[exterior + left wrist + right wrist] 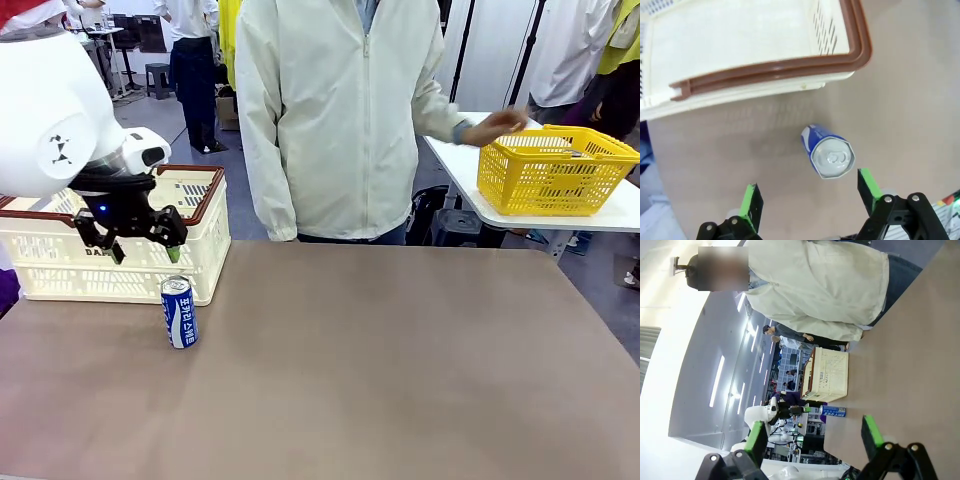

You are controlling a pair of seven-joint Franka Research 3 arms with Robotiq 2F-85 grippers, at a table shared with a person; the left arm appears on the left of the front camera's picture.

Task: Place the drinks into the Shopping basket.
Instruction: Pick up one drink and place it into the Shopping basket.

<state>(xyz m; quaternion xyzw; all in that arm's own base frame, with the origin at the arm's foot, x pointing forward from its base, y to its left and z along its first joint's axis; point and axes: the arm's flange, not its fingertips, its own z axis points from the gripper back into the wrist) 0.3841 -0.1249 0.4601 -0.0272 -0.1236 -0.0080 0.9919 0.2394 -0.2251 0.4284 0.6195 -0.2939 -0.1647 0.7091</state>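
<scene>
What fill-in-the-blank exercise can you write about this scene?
1. The drink can standing upright on the table is ____ in colour.
2. The left gripper hovers over it with its fingers ____.
3. The person's hand reaches toward a ____ mesh basket.
Missing words: blue; open; yellow.

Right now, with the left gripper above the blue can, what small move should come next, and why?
Probably lower the left gripper down around the blue can. Its jaws are open, and the can stands upright just below them, nearer one finger, on the table in front of the Shopping basket, not yet grasped.
</scene>
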